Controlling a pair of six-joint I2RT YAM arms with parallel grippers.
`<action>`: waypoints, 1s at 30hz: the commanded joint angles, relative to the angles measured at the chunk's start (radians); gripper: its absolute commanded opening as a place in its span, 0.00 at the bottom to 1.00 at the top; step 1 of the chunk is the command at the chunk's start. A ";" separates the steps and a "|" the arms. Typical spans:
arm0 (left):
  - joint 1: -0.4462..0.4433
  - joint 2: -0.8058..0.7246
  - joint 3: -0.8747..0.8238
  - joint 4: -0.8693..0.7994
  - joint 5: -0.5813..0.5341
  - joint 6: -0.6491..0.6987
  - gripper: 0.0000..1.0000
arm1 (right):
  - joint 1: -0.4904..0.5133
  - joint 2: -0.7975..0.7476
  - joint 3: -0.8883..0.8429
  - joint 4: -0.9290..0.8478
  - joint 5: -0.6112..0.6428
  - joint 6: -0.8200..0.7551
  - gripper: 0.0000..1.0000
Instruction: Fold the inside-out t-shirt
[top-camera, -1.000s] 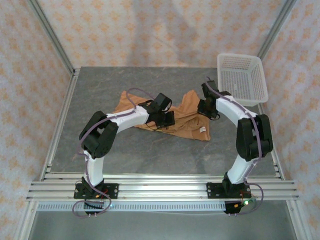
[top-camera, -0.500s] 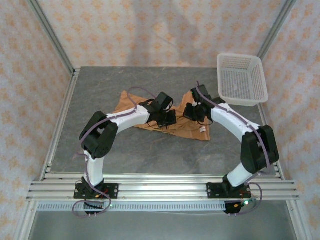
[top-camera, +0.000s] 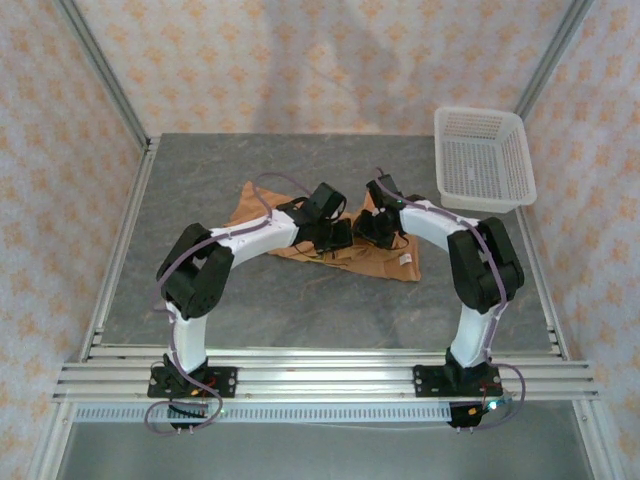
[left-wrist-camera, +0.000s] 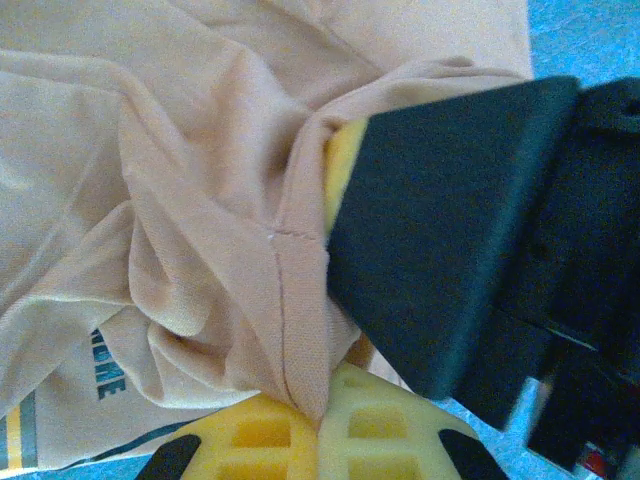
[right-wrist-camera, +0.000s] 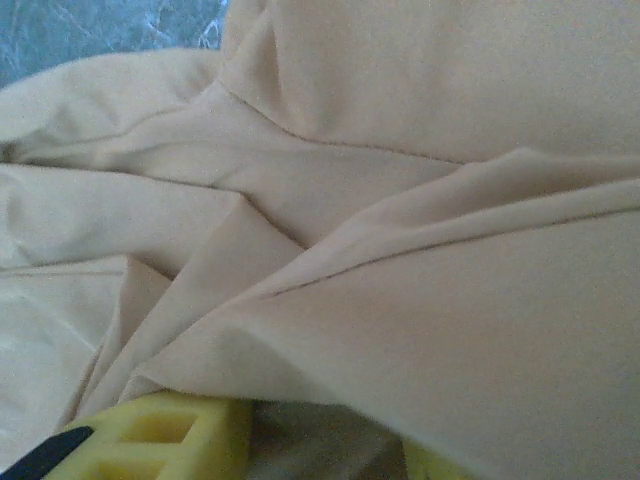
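Both arms are the same build: left arm (top-camera: 250, 238) at 7 o'clock in the top view, right arm (top-camera: 430, 220) at 5 o'clock. White link shells, chunky black joint housings. A lilac cable (top-camera: 270, 182) runs outside each arm from base to wrist, with a slack loop below the left base (top-camera: 192, 382). Bases are flat black plates. The right base (top-camera: 458, 380) has green and red lights (top-camera: 488, 405) at its 5 o'clock corner. Left pincer (top-camera: 336, 236) and right pincer (top-camera: 370, 228) have black bodies. Wrist views: fingers (right-wrist-camera: 160, 430) are yellow, moulded as an open square lattice. Behind them sits an angular black block (left-wrist-camera: 450, 230).
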 joint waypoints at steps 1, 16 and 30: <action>-0.013 -0.057 0.007 -0.015 -0.008 0.007 0.00 | 0.006 0.029 0.042 0.038 0.022 0.030 0.44; 0.024 -0.066 -0.009 -0.054 -0.030 0.043 0.00 | -0.003 -0.228 0.094 -0.116 0.038 -0.065 0.00; 0.072 -0.103 0.037 -0.087 -0.024 0.079 0.51 | -0.057 -0.530 -0.271 0.080 -0.096 -0.114 0.00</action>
